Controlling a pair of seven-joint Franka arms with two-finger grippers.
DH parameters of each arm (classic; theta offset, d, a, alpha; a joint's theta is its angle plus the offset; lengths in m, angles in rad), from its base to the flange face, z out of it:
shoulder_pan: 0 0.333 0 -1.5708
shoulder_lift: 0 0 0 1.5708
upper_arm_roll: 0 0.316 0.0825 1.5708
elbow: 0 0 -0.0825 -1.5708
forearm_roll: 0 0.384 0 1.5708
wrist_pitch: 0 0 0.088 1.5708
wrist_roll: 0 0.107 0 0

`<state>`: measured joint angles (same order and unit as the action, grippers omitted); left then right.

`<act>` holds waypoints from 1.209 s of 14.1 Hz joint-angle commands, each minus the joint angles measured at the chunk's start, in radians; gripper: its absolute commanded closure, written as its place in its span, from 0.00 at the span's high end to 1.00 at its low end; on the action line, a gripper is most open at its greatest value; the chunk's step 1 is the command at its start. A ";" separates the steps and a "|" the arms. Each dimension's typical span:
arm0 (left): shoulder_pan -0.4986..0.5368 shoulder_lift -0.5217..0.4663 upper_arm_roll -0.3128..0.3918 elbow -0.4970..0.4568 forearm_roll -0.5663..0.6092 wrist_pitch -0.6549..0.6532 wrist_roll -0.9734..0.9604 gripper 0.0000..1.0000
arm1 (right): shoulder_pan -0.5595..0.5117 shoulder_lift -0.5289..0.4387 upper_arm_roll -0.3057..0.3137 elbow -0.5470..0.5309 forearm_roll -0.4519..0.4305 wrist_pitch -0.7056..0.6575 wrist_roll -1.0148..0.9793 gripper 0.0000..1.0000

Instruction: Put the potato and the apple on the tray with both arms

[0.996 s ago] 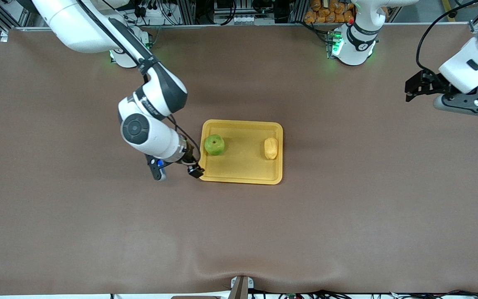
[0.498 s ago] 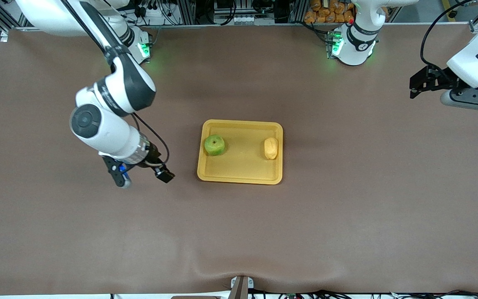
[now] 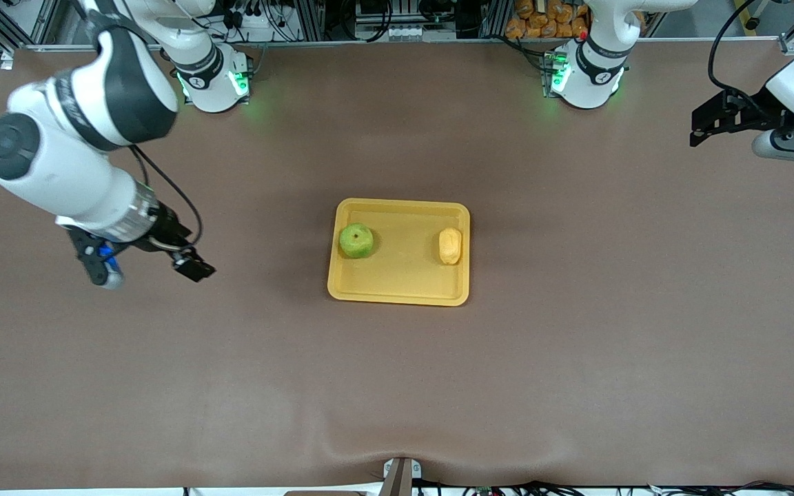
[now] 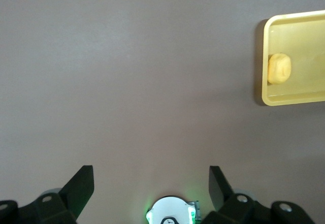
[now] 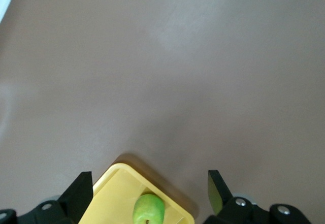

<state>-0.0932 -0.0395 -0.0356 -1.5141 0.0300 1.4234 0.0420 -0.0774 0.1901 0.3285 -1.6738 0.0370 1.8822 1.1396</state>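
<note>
Since both items already sit inside the tray [image 3: 399, 296], the task reads as done from what shows here. Nearest the front camera on the brown worktop [image 3: 397, 386] is the tray's long rim, flat on the surface about midway between the two arms' ends. Inside it, the apple [image 3: 356, 240] rests upright near the short wall toward the right arm's end, and the potato [image 3: 449, 246] lies near the short wall toward the left arm's end; the two are well apart, roughly level with each other, neither touching a claw. The right claw [image 3: 145, 265] hangs over bare worktop toward the right arm's end, well clear of the tray, fingers spread and empty; the right wrist view shows its fingers [image 5: 79, 193] wide apart with the apple and a tray corner between them, far off. The left claw [image 3: 714, 124] is up over the left arm's end of the worktop, also spread wide and holding nothing; the left wrist view confirms this. My read: nothing left to place, only parking the arms.
</note>
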 commanded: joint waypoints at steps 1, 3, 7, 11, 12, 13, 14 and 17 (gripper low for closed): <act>0.003 -0.003 0.002 0.011 -0.022 -0.012 -0.042 1.00 | -0.044 -0.076 -0.002 -0.032 -0.006 -0.029 -0.116 1.00; 0.001 -0.002 0.000 0.012 -0.024 -0.012 -0.050 1.00 | -0.044 -0.106 -0.045 -0.012 -0.006 -0.079 -0.203 1.00; -0.005 -0.002 0.000 0.002 -0.007 0.017 -0.050 1.00 | -0.007 -0.104 -0.164 0.144 -0.006 -0.311 -0.409 1.00; -0.004 -0.005 -0.049 -0.005 0.053 0.026 -0.047 1.00 | 0.034 -0.107 -0.282 0.210 -0.003 -0.455 -0.657 1.00; -0.002 -0.007 -0.050 -0.005 0.053 0.026 -0.047 1.00 | 0.036 -0.110 -0.295 0.229 -0.005 -0.480 -0.710 1.00; -0.002 -0.007 -0.050 -0.005 0.053 0.028 -0.047 1.00 | 0.036 -0.112 -0.312 0.247 -0.006 -0.503 -0.750 1.00; 0.000 -0.005 -0.049 -0.005 0.053 0.040 -0.044 1.00 | 0.039 -0.115 -0.322 0.261 -0.006 -0.527 -0.791 1.00; 0.022 -0.002 -0.040 -0.006 0.039 0.052 -0.031 1.00 | 0.041 -0.139 -0.329 0.301 -0.031 -0.604 -0.866 1.00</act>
<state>-0.0919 -0.0382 -0.0784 -1.5163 0.0646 1.4612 0.0028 -0.0567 0.0737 0.0155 -1.4000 0.0312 1.3255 0.3129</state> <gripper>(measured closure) 0.000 0.000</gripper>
